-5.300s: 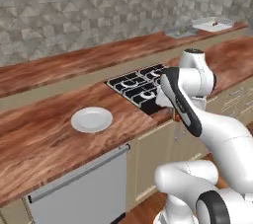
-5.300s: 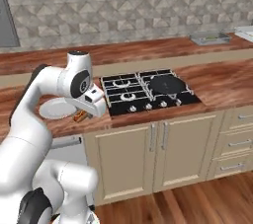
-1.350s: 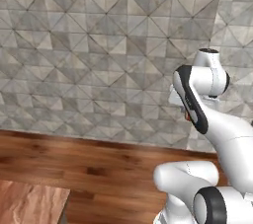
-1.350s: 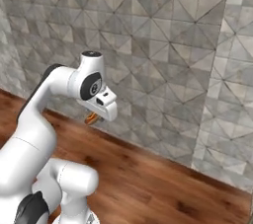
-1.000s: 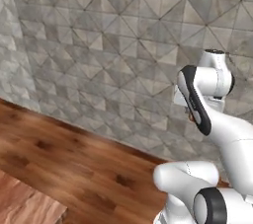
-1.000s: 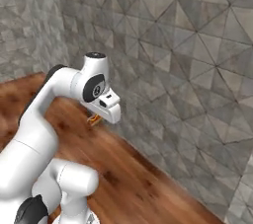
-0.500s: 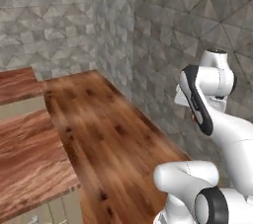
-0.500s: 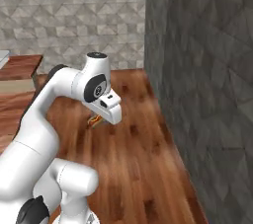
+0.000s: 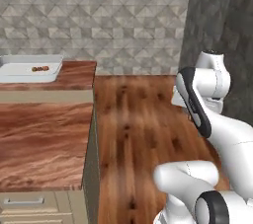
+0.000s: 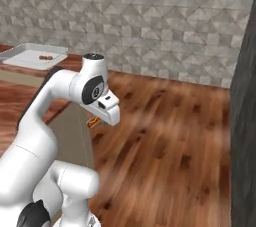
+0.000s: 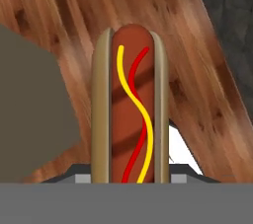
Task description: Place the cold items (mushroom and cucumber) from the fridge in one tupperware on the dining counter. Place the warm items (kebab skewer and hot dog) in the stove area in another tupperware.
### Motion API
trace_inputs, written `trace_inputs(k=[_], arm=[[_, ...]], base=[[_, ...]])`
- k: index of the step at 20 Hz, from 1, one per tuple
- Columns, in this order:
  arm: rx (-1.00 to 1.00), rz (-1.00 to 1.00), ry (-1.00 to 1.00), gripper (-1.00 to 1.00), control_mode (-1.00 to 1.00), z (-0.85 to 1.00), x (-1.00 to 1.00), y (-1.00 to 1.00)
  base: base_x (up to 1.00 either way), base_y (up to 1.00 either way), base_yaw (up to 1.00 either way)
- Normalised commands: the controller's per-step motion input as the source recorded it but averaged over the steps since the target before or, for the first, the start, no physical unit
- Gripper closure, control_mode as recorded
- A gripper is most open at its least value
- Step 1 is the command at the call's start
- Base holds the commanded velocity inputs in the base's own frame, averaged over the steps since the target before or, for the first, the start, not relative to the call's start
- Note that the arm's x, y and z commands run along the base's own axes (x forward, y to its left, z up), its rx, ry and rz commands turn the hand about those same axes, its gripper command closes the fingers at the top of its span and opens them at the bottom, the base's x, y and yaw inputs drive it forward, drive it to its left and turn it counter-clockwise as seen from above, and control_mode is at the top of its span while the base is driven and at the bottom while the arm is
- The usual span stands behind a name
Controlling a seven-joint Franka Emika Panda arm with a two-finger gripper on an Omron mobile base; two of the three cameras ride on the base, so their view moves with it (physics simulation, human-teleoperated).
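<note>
My gripper (image 11: 131, 174) is shut on the hot dog (image 11: 130, 114), an orange-red sausage in a tan bun with yellow and red stripes, held above the wooden floor. In the right base view the hot dog (image 10: 92, 120) peeks out under the hand, beside a counter's beige side. A shallow white tupperware (image 9: 15, 72) sits on a wood-topped counter at the far left, with the dark brown kebab skewer (image 9: 40, 69) lying in it. The right base view shows the same tupperware (image 10: 22, 57) and kebab skewer (image 10: 46, 57) at its upper left. The mushroom and cucumber are out of view.
A nearer wood-topped counter (image 9: 44, 144) with a beige side panel fills the lower left, with a drawer front below it. Wooden floor (image 9: 143, 134) runs ahead to a grey tiled wall (image 9: 99, 16). A dark grey wall (image 10: 245, 136) stands on the right.
The whole picture has swung round as the base turned: the counters and the tupperware have come into view on the left. The hot dog stays in my grip.
</note>
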Motion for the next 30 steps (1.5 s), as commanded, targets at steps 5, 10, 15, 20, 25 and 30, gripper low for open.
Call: trace_inputs(k=[5, 10, 15, 20, 25, 30], arm=[[0.0, 0.0, 0.0, 1.0, 1.0, 0.0, 0.0, 0.0], [0.0, 0.0, 0.0, 1.0, 1.0, 0.0, 0.0, 0.0], [0.0, 0.0, 0.0, 1.0, 1.0, 0.0, 0.0, 0.0], [0.0, 0.0, 0.0, 1.0, 1.0, 0.0, 0.0, 0.0], [0.0, 0.0, 0.0, 1.0, 1.0, 0.0, 0.0, 0.0], [0.0, 0.0, 0.0, 1.0, 1.0, 0.0, 0.0, 0.0]], base=[[1.0, -0.53, 0.44], [1.0, -0.67, 0.38], [1.0, -0.85, 0.32], [1.0, -0.92, 0.34], [1.0, -0.58, 0.39], [1.0, -0.67, 0.46]])
